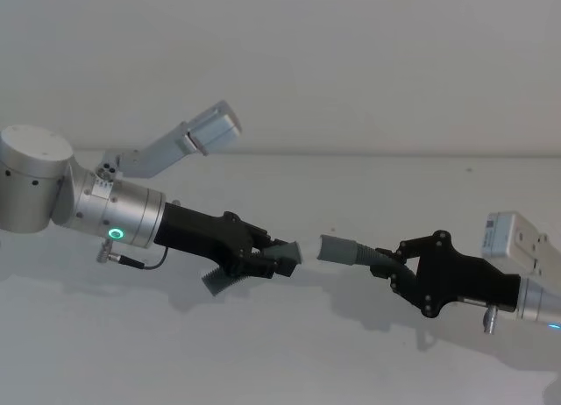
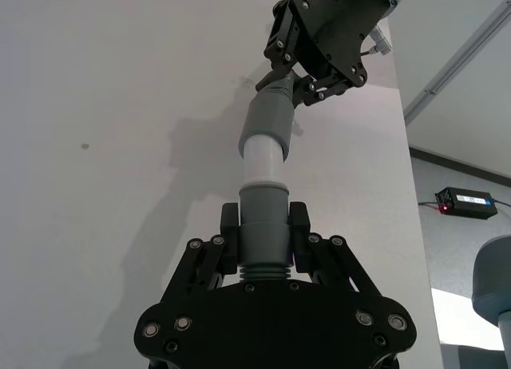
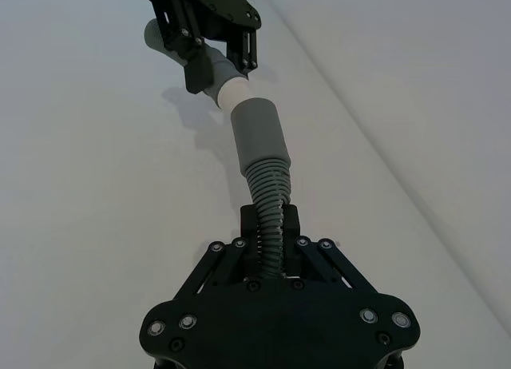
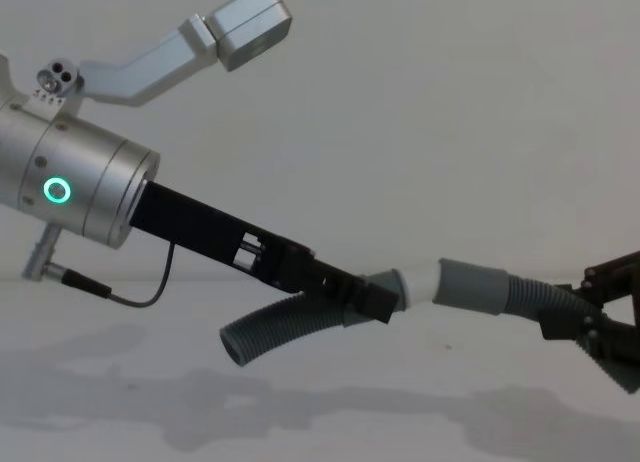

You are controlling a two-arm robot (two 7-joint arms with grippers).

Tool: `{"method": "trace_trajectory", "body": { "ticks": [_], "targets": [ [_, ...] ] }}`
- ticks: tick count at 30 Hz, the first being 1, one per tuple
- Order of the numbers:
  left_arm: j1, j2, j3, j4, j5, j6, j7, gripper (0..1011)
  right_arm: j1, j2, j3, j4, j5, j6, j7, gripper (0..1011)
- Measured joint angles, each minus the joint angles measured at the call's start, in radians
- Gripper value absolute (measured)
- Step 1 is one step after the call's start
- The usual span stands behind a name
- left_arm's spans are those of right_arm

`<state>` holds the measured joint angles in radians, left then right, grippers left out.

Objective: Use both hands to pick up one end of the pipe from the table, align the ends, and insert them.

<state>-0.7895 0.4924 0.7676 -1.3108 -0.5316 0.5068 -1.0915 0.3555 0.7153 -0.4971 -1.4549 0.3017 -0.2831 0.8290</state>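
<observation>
Chest view shows both hose pieces held above the white matte table [image 4: 330,422], which carries only their shadows. At nine o'clock, the left gripper [image 4: 365,300] is clamped on the smooth cuff of the short curved hose [image 4: 275,332], whose ribbed tail droops free. Its pale whitish tip [image 4: 418,280] meets the wider grey cuff [image 4: 475,284] of the longer hose [image 4: 535,297]. At three o'clock, the right gripper [image 4: 590,327] pinches that hose's ribbed section.
</observation>
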Motion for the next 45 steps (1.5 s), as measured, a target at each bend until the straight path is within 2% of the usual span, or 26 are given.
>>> {"method": "trace_trajectory", "body": {
  "ticks": [45],
  "targets": [
    [-0.008,0.007,0.016,0.004,-0.015,0.011,0.015,356,0.015,0.008,-0.015,0.010,0.006,-0.012,0.004,144]
  ]
}}
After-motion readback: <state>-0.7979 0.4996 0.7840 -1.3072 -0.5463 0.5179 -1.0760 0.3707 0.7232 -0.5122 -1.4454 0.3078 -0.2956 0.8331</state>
